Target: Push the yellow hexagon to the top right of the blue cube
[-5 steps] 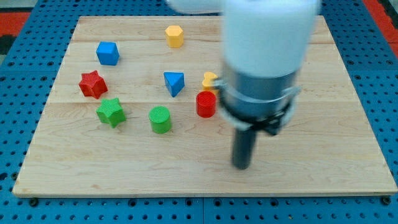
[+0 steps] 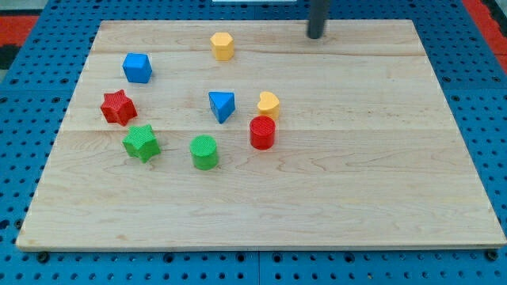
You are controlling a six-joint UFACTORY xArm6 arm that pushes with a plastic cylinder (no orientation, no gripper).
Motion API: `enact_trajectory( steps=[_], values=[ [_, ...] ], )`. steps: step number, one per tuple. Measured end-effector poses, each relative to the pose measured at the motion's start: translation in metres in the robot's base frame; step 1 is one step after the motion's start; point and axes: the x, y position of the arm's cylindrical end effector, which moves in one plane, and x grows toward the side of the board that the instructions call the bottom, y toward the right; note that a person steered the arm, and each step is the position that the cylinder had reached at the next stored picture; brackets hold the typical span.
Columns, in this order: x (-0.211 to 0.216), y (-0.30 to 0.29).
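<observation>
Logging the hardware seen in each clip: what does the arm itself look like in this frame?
Only the rod shows: a straight, dark, round bar entering from the view's top edge, ending at my tip, blunt and plain, on the wooden board. No cables, markings or housing are visible. It sits to the view's right of the yellow hexagon, apart from it.

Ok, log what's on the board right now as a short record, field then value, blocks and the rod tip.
surface: wooden board
my tip: near the view's top, right of the yellow hexagon, touching no block
yellow hexagon: top centre, alone
blue cube: upper left
red star: left
green star: below the red star
green cylinder: lower centre
blue triangle: centre
yellow heart: right of the blue triangle
red cylinder: just below the yellow heart
</observation>
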Motion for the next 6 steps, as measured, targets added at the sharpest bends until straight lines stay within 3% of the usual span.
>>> enact_trajectory(
  steps=[2, 4, 5, 6],
  values=[
    [0.024, -0.104],
    [0.051, -0.122],
    [0.021, -0.122],
    [0.021, -0.134]
  ],
)
